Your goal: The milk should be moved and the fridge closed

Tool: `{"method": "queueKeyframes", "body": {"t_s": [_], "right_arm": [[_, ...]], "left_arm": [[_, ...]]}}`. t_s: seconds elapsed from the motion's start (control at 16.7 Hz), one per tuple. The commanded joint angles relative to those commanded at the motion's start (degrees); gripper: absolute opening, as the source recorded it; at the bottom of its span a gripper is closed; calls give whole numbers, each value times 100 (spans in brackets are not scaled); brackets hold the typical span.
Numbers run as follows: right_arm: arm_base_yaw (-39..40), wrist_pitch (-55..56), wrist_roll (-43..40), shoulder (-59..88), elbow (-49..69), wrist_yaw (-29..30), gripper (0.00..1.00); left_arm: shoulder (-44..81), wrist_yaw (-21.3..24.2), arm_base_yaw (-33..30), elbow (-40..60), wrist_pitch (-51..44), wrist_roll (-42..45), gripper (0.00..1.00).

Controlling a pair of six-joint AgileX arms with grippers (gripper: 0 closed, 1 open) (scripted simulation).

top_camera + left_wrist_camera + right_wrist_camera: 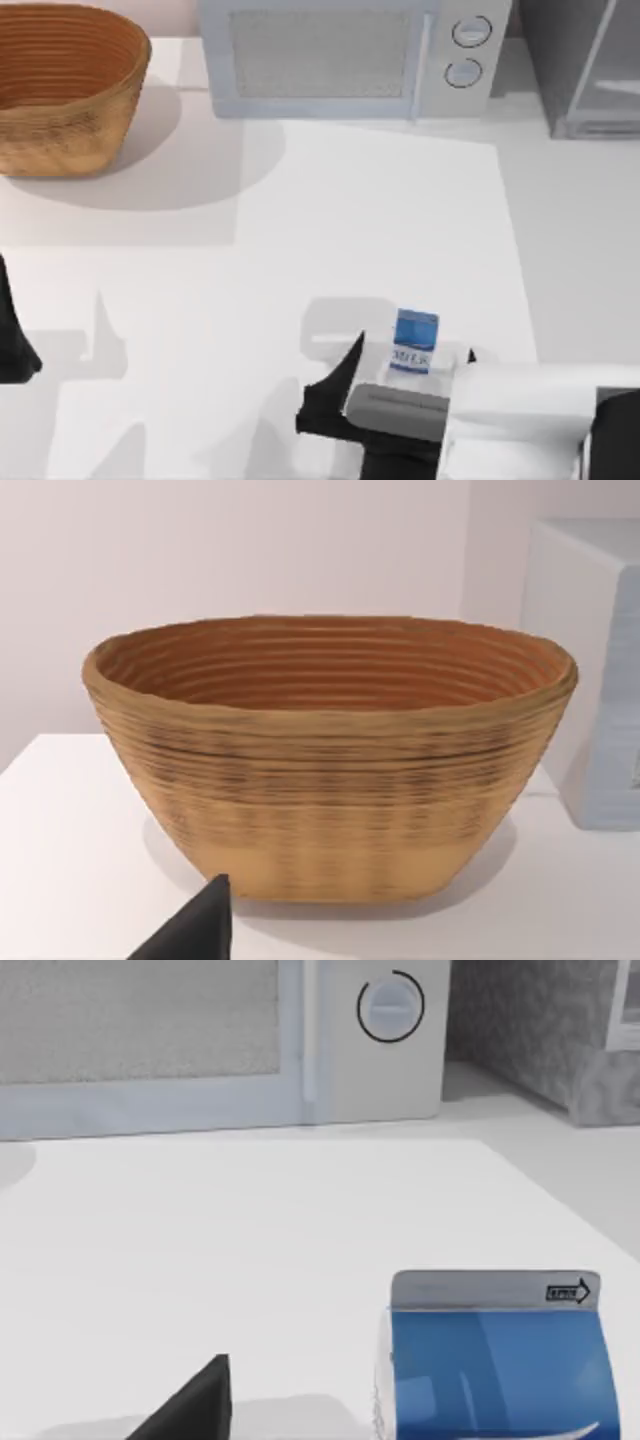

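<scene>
Two fingers of my right tool [410,375] stand spread wide on either side of the milk [414,342], one dark fingertip [345,368] well out to the carton's left and the other just peeking past its right edge, so nothing is pinched yet. I judge I hold them this far apart so the carton can slip between them without being knocked over before I close. The milk stands upright on the white counter [330,230], near its front edge and toward the right, and in my right wrist view it sits close in front of the camera with its folded top seam visible. Beyond it, along the back, is the microwave [340,55] with its round knobs, and the grey fridge [585,65] fills the far right corner, well apart from the carton; I cannot tell how its door stands. My left tool [15,335] waits at the counter's left edge, facing the wicker basket [65,85], fingers unreadable.
</scene>
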Motion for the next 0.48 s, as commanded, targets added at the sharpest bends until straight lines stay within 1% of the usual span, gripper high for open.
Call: {"method": "queueKeyframes", "body": {"t_s": [0.24, 0.48], "right_arm": [[-46, -1, -18, -11, -12, -33, 100], [-457, 362, -364, 92, 98, -454, 100]], "left_arm": [[0, 0, 0, 0, 0, 0, 100], [0, 0, 0, 0, 0, 0, 100]]}}
